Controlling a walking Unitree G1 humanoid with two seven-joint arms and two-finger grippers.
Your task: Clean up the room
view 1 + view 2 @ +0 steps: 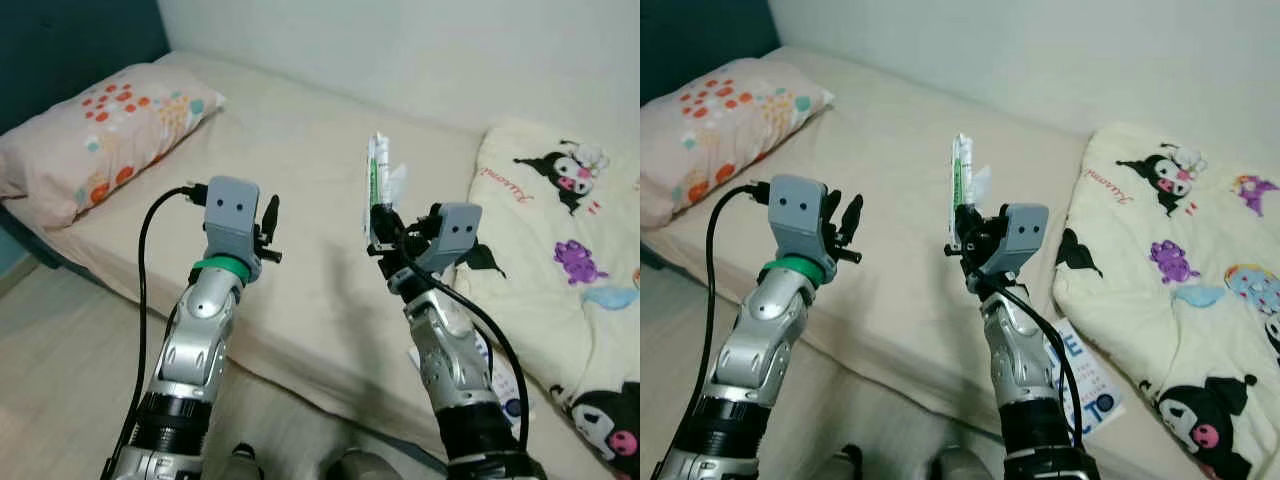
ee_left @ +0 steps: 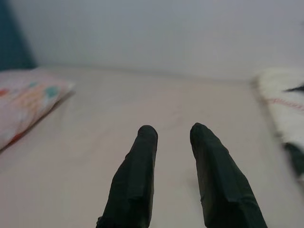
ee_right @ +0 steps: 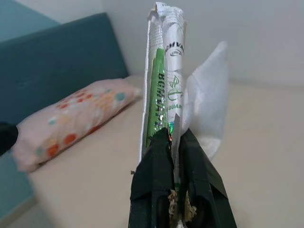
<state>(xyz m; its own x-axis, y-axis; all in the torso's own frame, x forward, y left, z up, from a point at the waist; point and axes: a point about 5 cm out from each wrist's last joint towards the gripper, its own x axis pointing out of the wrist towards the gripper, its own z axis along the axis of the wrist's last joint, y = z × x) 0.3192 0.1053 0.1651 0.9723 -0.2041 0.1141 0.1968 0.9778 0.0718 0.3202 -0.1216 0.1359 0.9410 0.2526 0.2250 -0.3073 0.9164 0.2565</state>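
One wrapper [image 3: 164,71] stands pinched upright in the right hand [image 3: 176,142]; left hand [image 2: 173,135] open, empty.

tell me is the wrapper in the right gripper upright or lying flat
Upright: the green-and-white wrapper stands vertically, pinched at its lower end by the right gripper.

Head stereo downward; wrists along bed [image 1: 300,180].

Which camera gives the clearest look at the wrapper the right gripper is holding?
The right wrist view: the wrapper stands large, its green print visible, pinched with a white tissue in the right gripper. Both eye views show it small and upright above the bed.
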